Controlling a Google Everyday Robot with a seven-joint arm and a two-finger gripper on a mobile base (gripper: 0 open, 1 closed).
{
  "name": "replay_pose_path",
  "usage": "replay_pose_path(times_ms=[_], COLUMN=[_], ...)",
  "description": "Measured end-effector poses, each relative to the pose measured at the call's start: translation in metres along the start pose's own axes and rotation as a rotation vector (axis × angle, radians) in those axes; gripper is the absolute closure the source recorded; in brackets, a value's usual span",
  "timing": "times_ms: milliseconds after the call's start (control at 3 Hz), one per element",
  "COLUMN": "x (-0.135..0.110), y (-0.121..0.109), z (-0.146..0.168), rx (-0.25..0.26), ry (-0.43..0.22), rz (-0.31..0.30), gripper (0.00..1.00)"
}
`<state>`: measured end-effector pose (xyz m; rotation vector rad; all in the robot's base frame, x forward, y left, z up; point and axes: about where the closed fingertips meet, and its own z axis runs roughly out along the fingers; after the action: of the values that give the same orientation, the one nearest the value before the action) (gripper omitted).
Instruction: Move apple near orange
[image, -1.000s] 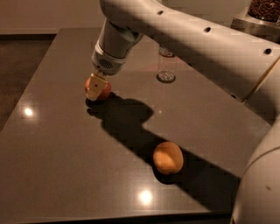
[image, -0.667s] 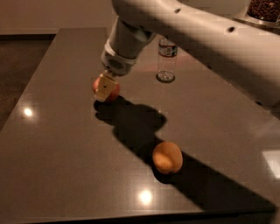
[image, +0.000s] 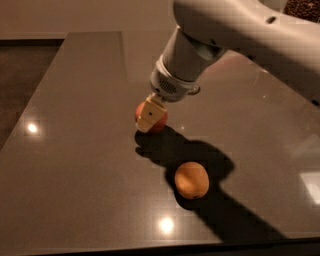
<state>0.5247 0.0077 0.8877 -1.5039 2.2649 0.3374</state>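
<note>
The small red apple (image: 159, 120) is held in my gripper (image: 150, 116), just above the dark tabletop near its middle. The pale fingers (image: 147, 118) are closed around the apple and hide most of it. The orange (image: 191, 180), a rounded orange-yellow fruit, lies on the table to the lower right of the apple, a short gap away, inside the arm's shadow. My white arm comes down from the upper right.
The dark glossy table (image: 75, 150) has its left edge along a brown floor and its front edge at the bottom of the view. A container of dark contents (image: 302, 9) stands at the top right corner.
My gripper has carried the apple to the right and toward the orange. The water bottle seen behind it earlier is now hidden by the arm.
</note>
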Motion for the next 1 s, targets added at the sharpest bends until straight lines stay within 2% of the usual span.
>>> replay_pose_path(times_ms=[333,667,1000], x=[0.034,0.054,0.072], y=[0.015,0.026,0.035], z=[-0.011,-0.016,-0.017], rx=[-0.002,0.010,0.035], ry=[0.023,0.043,0.086], rz=[0.078,0.127,0.164], gripper=[1.00,1.00,0.75])
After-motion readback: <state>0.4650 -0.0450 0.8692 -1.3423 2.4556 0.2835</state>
